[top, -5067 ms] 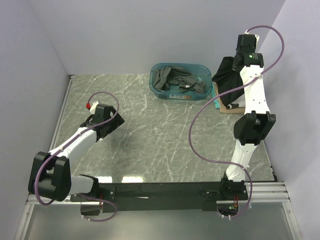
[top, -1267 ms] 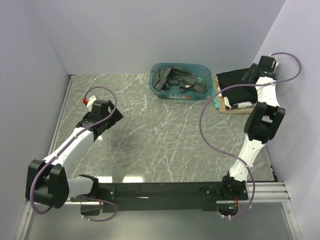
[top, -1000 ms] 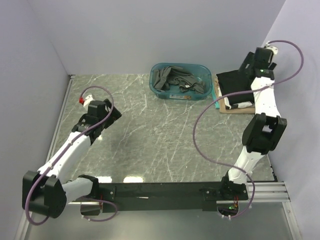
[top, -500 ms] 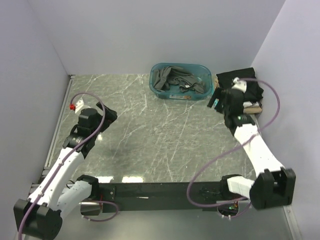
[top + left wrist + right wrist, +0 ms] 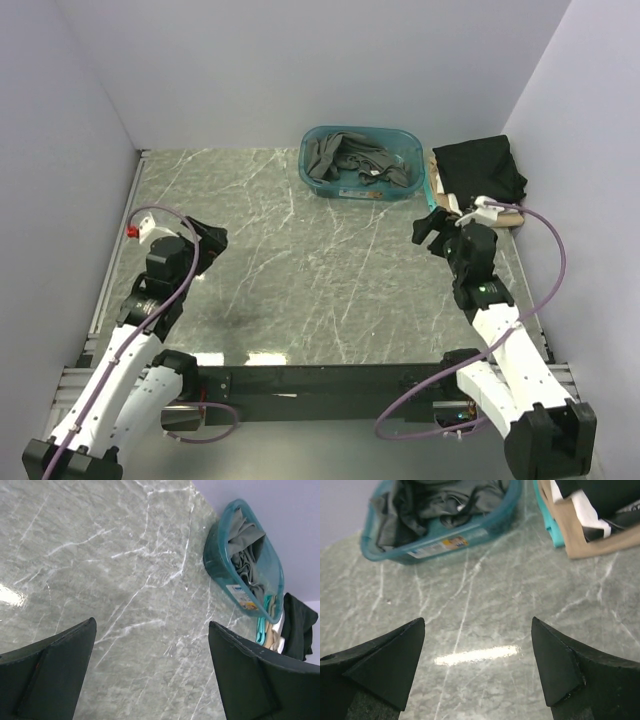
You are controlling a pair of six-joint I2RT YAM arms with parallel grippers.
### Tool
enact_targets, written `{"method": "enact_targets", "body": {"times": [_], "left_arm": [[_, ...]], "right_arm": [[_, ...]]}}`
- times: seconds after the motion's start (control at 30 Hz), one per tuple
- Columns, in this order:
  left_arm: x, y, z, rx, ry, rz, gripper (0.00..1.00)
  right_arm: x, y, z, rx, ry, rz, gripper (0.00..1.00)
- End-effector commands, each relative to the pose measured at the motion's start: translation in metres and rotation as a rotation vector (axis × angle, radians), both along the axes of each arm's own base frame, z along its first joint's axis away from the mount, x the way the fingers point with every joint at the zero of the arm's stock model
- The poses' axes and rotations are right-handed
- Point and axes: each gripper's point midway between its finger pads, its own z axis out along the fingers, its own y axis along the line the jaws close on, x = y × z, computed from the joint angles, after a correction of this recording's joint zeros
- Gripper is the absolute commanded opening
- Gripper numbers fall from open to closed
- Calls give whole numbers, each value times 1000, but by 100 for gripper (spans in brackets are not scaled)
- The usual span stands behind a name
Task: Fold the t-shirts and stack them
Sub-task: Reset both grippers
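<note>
Both jaws released, empty; next, dark grey t-shirt [image 5: 348, 160] in teal tub [image 5: 365, 192], best pinched single-layer, lifted clear.

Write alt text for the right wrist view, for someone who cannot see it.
The right gripper, jaws open and empty, hovers over a grey marble table. At upper left a teal tub holds crumpled dark grey t-shirts; at upper right lies a stack of folded shirts, black over white over tan.
</note>
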Motion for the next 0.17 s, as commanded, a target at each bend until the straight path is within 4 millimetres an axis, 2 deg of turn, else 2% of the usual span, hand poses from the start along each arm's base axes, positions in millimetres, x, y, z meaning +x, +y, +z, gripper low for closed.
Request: {"method": "enact_targets", "body": {"times": [0.0, 0.13], "left_arm": [[3, 7, 16, -13, -63, 52, 100], [2, 8, 17, -26, -54, 65, 99]], "right_arm": [[3, 2, 27, 16, -129, 15, 93], [1, 1, 33, 16, -145, 7, 93]]}}
